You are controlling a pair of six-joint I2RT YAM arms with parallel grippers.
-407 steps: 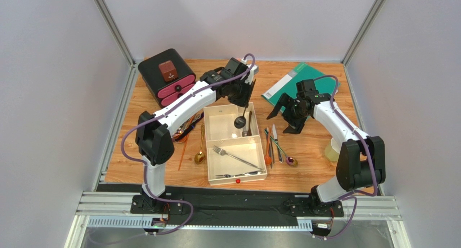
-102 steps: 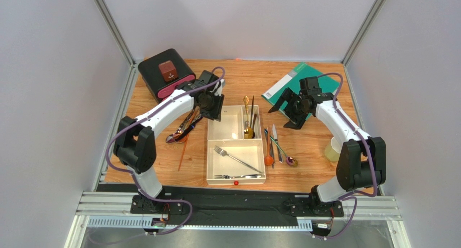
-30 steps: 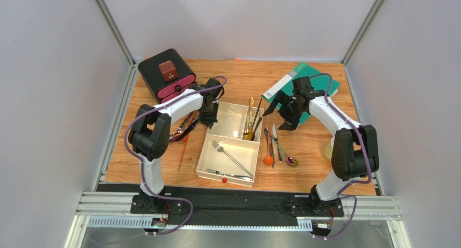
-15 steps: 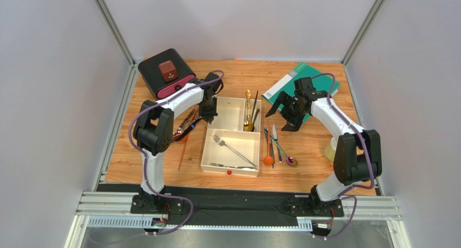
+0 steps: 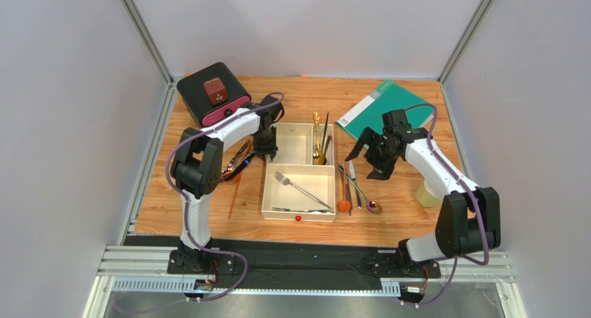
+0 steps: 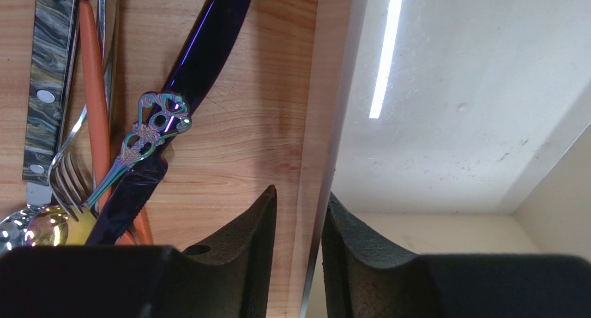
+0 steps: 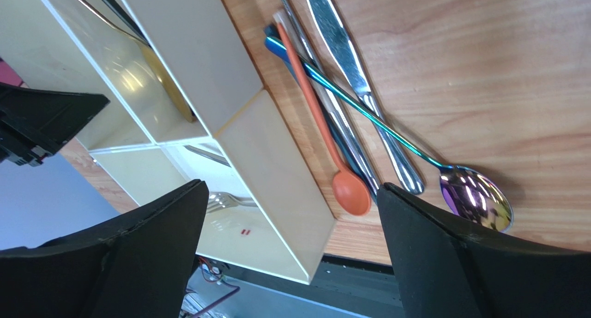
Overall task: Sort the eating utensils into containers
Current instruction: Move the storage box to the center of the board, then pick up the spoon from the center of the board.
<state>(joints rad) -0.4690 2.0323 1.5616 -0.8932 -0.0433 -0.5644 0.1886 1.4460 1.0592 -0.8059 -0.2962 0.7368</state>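
The cream-white tray [image 5: 266, 186] sits mid-table. Forks [image 5: 298, 188] lie in its large compartment, and a gold spoon [image 5: 317, 141] stands with dark utensils in a small one. My left gripper [image 5: 267, 150] straddles the tray's left wall [image 6: 340, 124]; the left gripper [image 6: 300, 191] is open, with a gap beside the wall. A dark blue knife [image 6: 208, 48], an orange stick [image 6: 97, 89] and a rainbow handle [image 6: 149, 127] lie left of the tray. My right gripper [image 5: 371, 159] hangs wide open; the right gripper [image 7: 291, 186] is over the orange spoon [image 7: 350, 192], purple spoon [image 7: 478, 197] and silver knife [image 7: 347, 48].
A black box with pink drawers [image 5: 211, 93] stands at the back left. A green book [image 5: 385, 107] lies at the back right, and a pale yellow cup [image 5: 428, 193] stands near the right edge. The right arm's elbow is close to the cup.
The tray, skewed a second ago, has swung back square. My left jaws, shut on its wall before, have parted. The right gripper has stayed roughly in place, over the loose utensils.
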